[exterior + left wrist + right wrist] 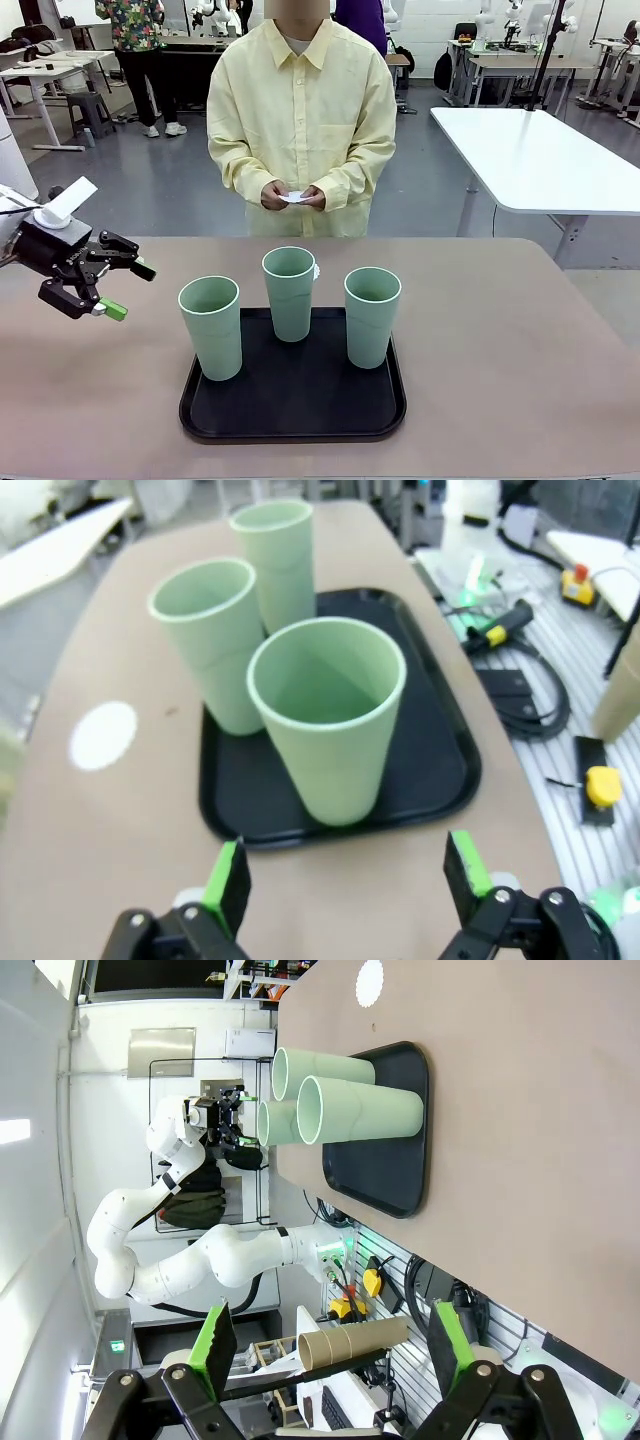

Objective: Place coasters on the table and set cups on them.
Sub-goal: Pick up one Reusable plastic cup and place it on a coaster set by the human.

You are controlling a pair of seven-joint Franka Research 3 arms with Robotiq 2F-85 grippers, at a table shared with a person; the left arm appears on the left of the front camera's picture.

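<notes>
Three sage-green cups stand upright on a black tray (290,422) on the table (500,340): the left cup (211,328), the middle cup (289,293) and the right cup (371,317). My left gripper (130,290) hovers open, left of the left cup and apart from it; the left wrist view looks past that gripper (345,865) at the nearest cup (327,725). One white coaster (103,735) lies on the table beyond the tray, also seen as the coaster (369,982). The person's hands hold something white and thin (293,197). My right gripper (330,1330) is open and empty, off the table's side.
A white-topped table (540,150) stands at the back right. Cables and a yellow stop button (605,785) lie off the table's edge by the robot. A cardboard tube (350,1338) lies near my right gripper. Bare tabletop flanks the tray on both sides.
</notes>
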